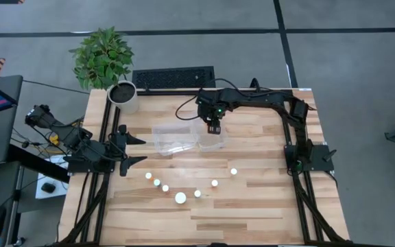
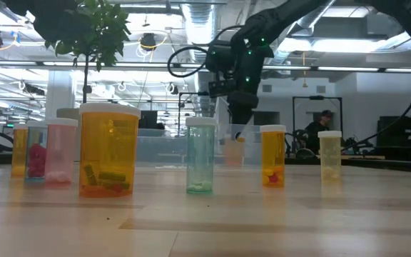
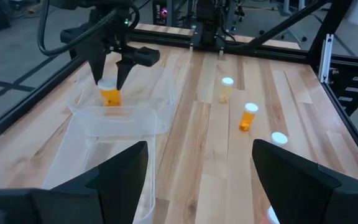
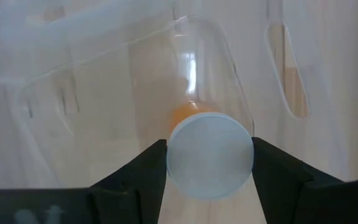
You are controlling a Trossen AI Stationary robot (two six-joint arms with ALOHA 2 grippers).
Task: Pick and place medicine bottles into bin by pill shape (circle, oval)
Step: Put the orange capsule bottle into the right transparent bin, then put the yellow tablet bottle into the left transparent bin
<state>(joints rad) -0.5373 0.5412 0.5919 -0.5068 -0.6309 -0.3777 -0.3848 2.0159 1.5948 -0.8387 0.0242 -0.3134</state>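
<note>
Right gripper [image 1: 214,129] hangs over the bin's [image 1: 166,139] right compartment, fingers clamped on a white-capped orange bottle [image 3: 109,94] held upright just above or on the tray floor; can't tell which. Risk, as a judgement: if the jaws let go while the bottle is still off the floor it could tip or roll inside the tray, and a drop into the wrong side would mis-sort it; pill shape isn't readable here. The thin clear wall could also get nudged by a finger. Right arm reaches from the table's right edge in across the back, wrist bent down. Left gripper [image 1: 133,149] waits at the left edge, jaws apart, empty. Seven more bottles [image 1: 180,198] stand in an arc on the table [image 1: 266,206] nearer the front
</note>
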